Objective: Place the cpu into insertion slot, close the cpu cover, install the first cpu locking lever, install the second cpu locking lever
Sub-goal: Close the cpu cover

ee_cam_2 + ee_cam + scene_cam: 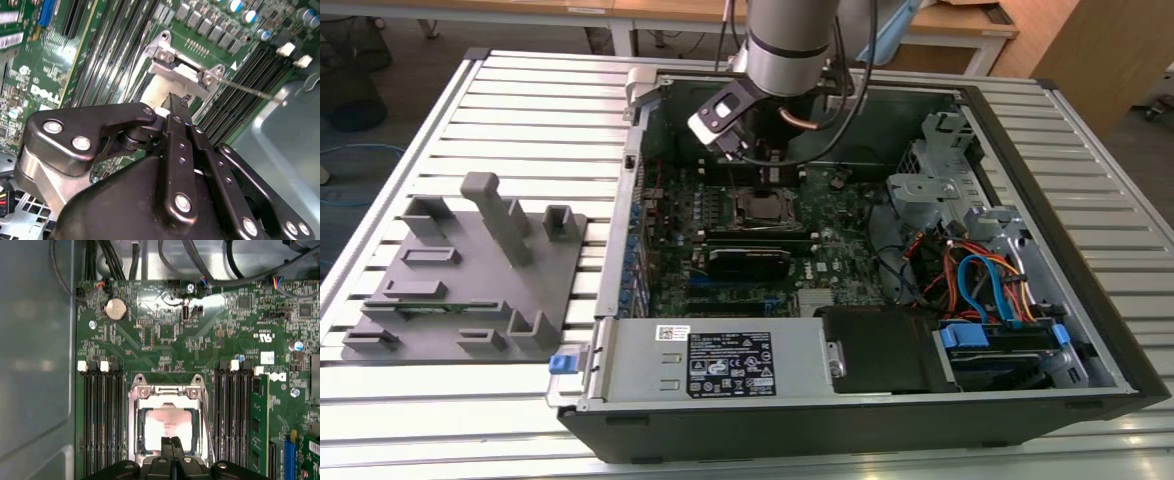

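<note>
black pincer tips pinched tight together, nothing between them, poised right over the near edge of the cpu in the first wrist view. that dull silver chip sits square in the insertion slot, and the cpu cover looks laid down around it, cut-out framing the top. whether the tips touch metal, i cannot tell. in the second wrist view a thin locking lever juts out free beside the socket, not latched. my read: closing the cover is the step in hand, and it wants a straight, gentle press on the frame's rim, not the chip, keeping clear of the memory slots either side on the green motherboard.
</note>
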`<state>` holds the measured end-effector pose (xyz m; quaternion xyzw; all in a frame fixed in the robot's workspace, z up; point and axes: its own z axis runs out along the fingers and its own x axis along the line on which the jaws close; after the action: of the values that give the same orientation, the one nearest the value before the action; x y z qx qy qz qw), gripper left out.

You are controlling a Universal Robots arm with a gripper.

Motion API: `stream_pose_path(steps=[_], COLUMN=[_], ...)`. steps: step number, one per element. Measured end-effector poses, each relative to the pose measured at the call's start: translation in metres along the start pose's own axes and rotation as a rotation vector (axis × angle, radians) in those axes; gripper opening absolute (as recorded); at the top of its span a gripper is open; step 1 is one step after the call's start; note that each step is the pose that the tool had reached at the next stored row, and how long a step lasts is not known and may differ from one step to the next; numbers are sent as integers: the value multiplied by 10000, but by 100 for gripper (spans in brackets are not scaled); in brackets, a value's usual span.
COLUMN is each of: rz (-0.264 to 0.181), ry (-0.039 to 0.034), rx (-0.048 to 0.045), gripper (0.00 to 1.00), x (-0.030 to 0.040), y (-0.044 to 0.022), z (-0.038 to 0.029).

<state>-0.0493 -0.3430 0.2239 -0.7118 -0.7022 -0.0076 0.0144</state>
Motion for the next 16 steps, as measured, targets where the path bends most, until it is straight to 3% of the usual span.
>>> stream_pose_path(steps=[6, 16], rz=[-35, -40], ry=[1, -1], rx=[23, 114], gripper=[10, 10], x=[-3, -7], y=[-97, -116], z=[38, 149])
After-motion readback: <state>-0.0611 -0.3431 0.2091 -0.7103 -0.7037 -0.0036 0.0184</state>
